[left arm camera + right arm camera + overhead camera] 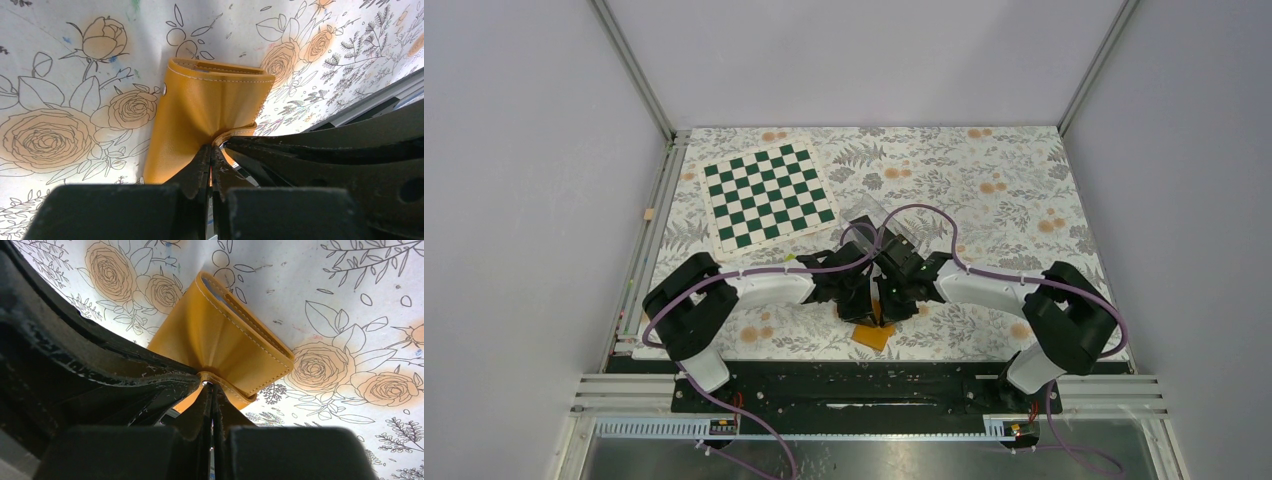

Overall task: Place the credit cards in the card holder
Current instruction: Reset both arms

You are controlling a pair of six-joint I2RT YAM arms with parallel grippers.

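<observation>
The card holder (873, 336) is an orange wallet lying on the flowered table near the front edge, between the two arms. Seen from the left wrist, the card holder (200, 115) lies partly unfolded with its snap button at the left edge. My left gripper (212, 152) is shut on its middle, and a sliver of orange shows between the fingers. From the right wrist, the card holder (225, 340) has one flap lifted, and my right gripper (211, 388) is shut on that flap beside the snap. Both grippers (876, 308) meet over the wallet. The credit cards are out of view.
A green-and-white chessboard (767, 196) lies at the back left. Something clear (867, 222) shows just behind the two wrists. The black base rail (854, 385) runs along the front edge. Each wrist view has the other arm's dark fingers (320, 155) close beside the wallet.
</observation>
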